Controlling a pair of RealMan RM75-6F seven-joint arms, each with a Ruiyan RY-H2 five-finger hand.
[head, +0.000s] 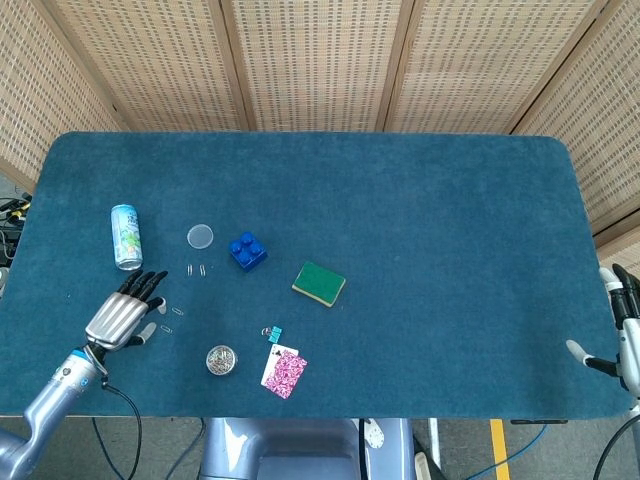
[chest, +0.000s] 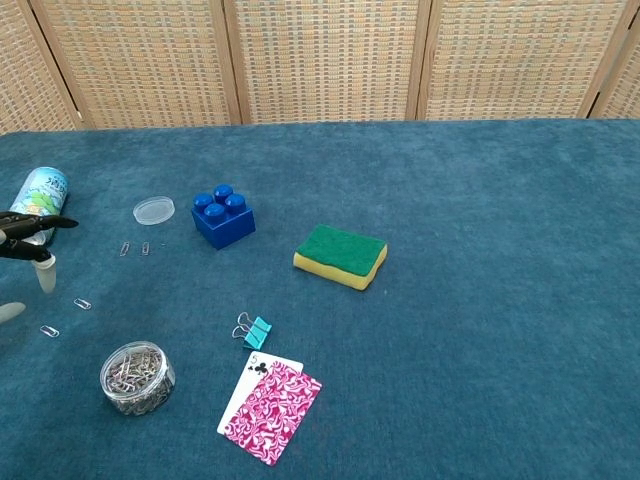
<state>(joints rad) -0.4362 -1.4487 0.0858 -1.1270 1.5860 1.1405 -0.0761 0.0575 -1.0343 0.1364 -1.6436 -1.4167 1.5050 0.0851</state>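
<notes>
Just beyond my left hand (head: 122, 314), which hovers with fingers spread and holds nothing, lies the can (head: 126, 237) on its side, long axis pointing away; loose paper clips (head: 166, 319) lie beside it. My right hand (head: 622, 330) is far off.

On the counter (head: 420, 220), the can (head: 126, 236) is laid at far left, with the lid (head: 200, 236) and block (head: 247, 250) to its right. The sponge (head: 319, 283) is set further right. Nearer the front edge, the clip jar (head: 221, 359) is placed left of the cards (head: 284, 371), the binder clip (head: 273, 332) just behind them. The left hand (head: 124, 316) is held before the can.
</notes>
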